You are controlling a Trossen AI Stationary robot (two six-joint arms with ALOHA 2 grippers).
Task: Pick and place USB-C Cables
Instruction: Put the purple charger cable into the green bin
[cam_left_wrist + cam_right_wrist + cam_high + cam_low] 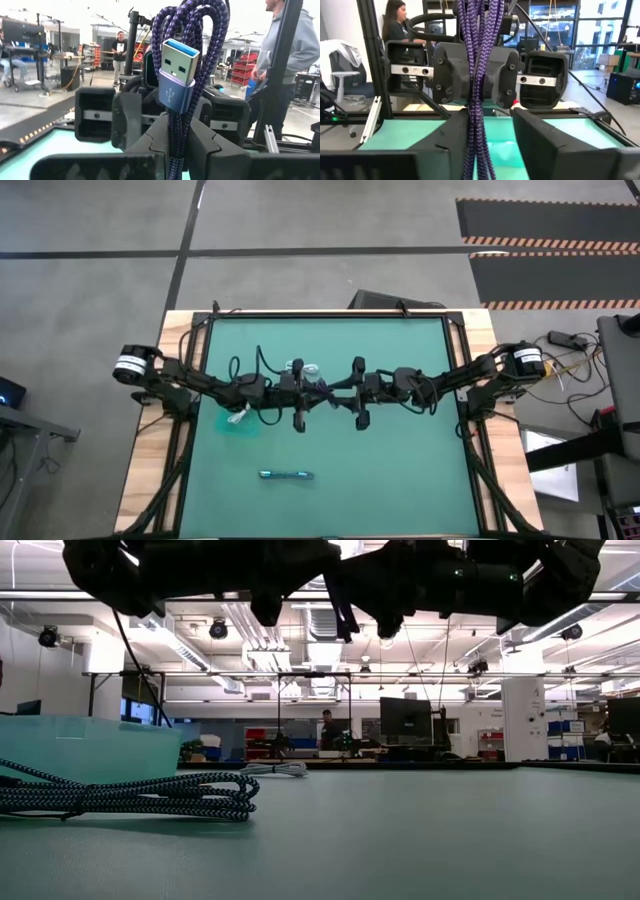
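Note:
A purple braided USB-C cable bundle (187, 55) hangs high over the middle of the green table, between my two grippers, which face each other. My left gripper (175, 137) is shut on it. My right gripper (490, 120) is open, with a finger on either side of the same bundle (477, 75). From above, both grippers (322, 390) (336, 392) meet over the table's centre. A teal-blue bundle (286, 475) lies flat near the front edge and shows in the low view (130, 795). A white bundle (238, 417) lies in the teal tub. My left gripper pinches the purple bundle's strands (176, 125) between its two fingers, below the blue plug (177, 70). The fingers come level from the table's left and lie across the bundle. It stands upright, its looped end and plug above the fingers, clear of the table. My right gripper has one finger (455, 125) close against the bundle; whether it touches I cannot tell.
The clear teal tub (232, 426) stands left of centre under the left arm and shows in the low view (90, 745). A pale bundle (300, 367) lies farther back (275, 769). Black frame rails (195, 350) border the table. People stand in the room beyond.

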